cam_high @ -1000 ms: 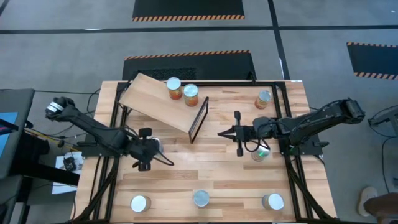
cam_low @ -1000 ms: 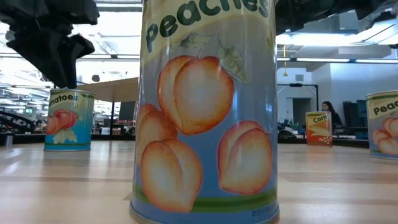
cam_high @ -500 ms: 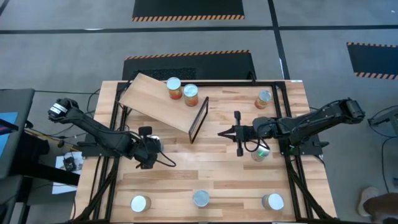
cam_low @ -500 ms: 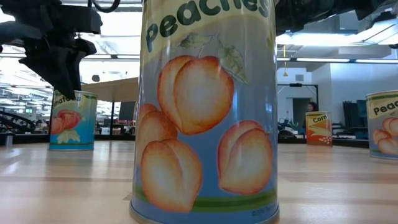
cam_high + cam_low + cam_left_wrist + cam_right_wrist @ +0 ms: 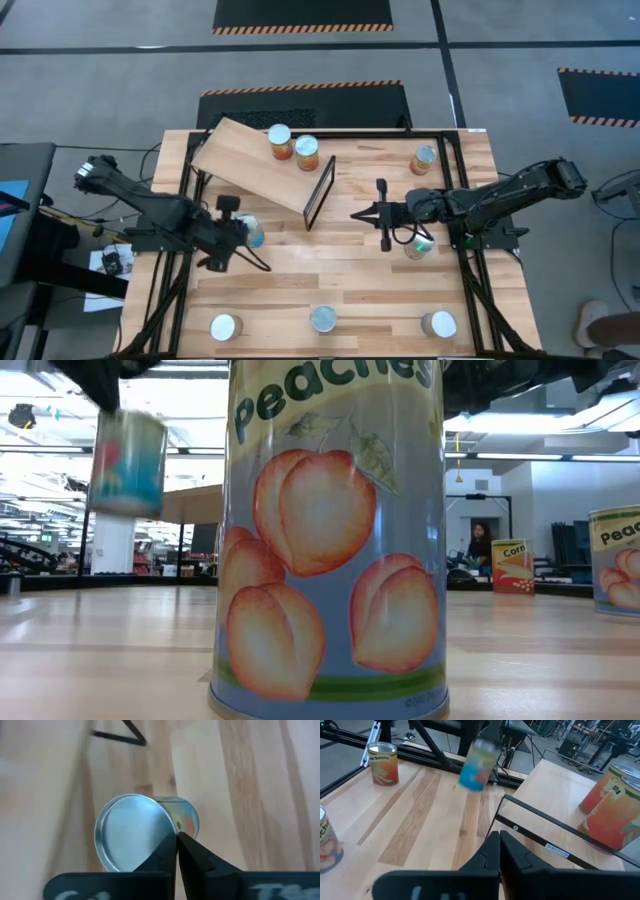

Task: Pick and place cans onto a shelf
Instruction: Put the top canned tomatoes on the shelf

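My left gripper [image 5: 234, 238] is shut on a blue-labelled tomato can [image 5: 128, 460], which hangs in the air over the table's left half. The can also shows in the right wrist view [image 5: 477, 765]. The plywood shelf [image 5: 245, 160] slants at the far left, with its black frame [image 5: 319, 192] at its right end. Two orange cans [image 5: 280, 140] [image 5: 307, 152] stand on the shelf. My right gripper [image 5: 383, 216] is shut on nothing and hovers right of the frame. Other cans stand upright on the table. My left gripper has the tomato can by the edge of its top rim [image 5: 175, 831], where the two fingertips [image 5: 192, 851] come together. The fingers slant down from above. The can hangs below them, slightly tilted and clear of the table, its silver lid [image 5: 131, 832] facing the wrist.
Three cans [image 5: 226, 326] [image 5: 323, 319] [image 5: 438, 324] stand along the near edge. One stands at the far right [image 5: 423, 159] and one under the right arm [image 5: 419, 245]. A peaches can [image 5: 330, 530] fills the low view. A person [image 5: 480, 545] is in the room behind.
My left gripper has come down onto the tomato can, taken hold of it and risen. The can has gone from standing on the table to hanging clear above it, and has tipped slightly.
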Available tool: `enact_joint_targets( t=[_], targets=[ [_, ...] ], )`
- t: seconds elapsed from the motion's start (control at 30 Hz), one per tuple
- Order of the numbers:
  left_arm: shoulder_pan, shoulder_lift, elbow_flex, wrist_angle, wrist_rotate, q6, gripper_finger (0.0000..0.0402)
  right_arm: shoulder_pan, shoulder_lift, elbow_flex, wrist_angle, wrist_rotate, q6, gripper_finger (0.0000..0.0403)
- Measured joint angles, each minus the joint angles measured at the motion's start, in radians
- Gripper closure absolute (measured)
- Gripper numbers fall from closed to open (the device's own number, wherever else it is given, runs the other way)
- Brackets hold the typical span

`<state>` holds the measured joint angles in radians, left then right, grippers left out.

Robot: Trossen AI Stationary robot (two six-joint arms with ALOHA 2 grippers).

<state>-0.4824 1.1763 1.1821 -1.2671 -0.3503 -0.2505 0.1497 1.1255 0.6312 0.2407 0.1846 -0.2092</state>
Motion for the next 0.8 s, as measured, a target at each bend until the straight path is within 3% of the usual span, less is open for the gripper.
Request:
enact_joint_targets(
  t=[0.23, 0.47, 0.57, 0.8],
  targets=[
    [0.081, -0.002, 0.245, -0.202, -0.195, 0.133, 0.0401, 0.000, 0.000, 0.000, 0.000, 0.000, 0.002, 0.0386],
    [0.335, -0.031, 0.258, -0.197, -0.201, 0.383, 0.0401, 0.000, 0.000, 0.000, 0.000, 0.000, 0.002, 0.0387],
    [0.474, -0.044, 0.232, -0.139, -0.157, 0.541, 0.0401, 0.000, 0.000, 0.000, 0.000, 0.000, 0.002, 0.0385],
    [0.793, -0.042, 0.222, 0.068, 0.101, 0.842, 0.0401, 0.000, 0.000, 0.000, -0.001, 0.000, 0.002, 0.0387]
  ],
)
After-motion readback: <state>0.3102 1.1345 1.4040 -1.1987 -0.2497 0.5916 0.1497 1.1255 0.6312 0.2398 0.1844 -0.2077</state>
